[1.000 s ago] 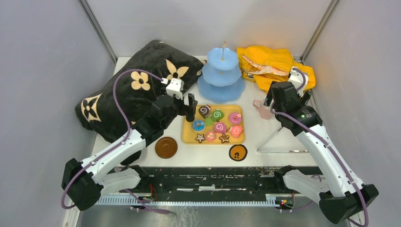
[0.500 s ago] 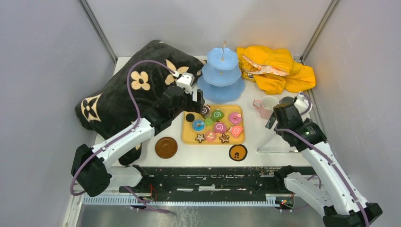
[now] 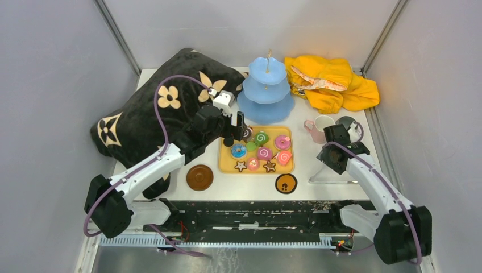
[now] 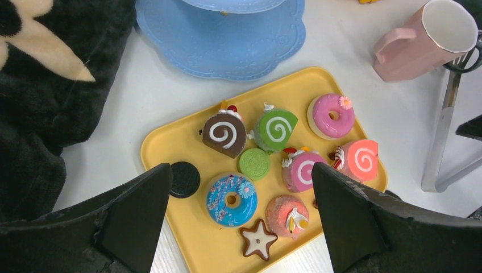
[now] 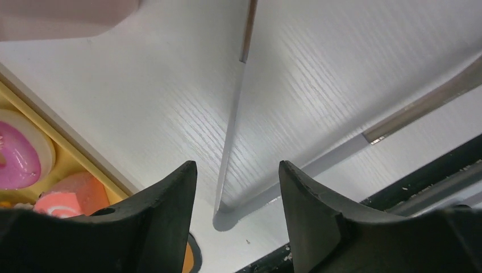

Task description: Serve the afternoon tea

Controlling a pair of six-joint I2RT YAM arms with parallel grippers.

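I am hovering my left gripper (image 4: 240,169) over the 10 o'clock corner of the yellow tray (image 4: 170,145), with my fingers spread wide and gripping nothing. The toy sweets are all sitting below me. Among them are the chocolate swirl roll (image 4: 223,132), green swirl roll (image 4: 275,128), pink doughnut (image 4: 331,115), blue doughnut (image 4: 231,199) and star biscuit (image 4: 258,240). One black biscuit (image 4: 183,178) is lying at the tray's 9 o'clock rim.

My right gripper (image 5: 237,170) is hanging open and empty over the metal tongs (image 5: 233,131), with one tong arm running between its fingers.

I am judging the job barely begun. The light-blue three-tier stand (image 3: 266,91), at the tray's 12 o'clock, is showing bare tiers. The pink cup (image 3: 317,128) at 3 o'clock and the grey mug (image 3: 344,121) beside it are standing on the table (image 3: 307,153). The brown coaster (image 3: 199,177) at 7 o'clock and the second coaster (image 3: 286,183) at 5 o'clock are carrying nothing. Every sweet and both cups are waiting to be placed.
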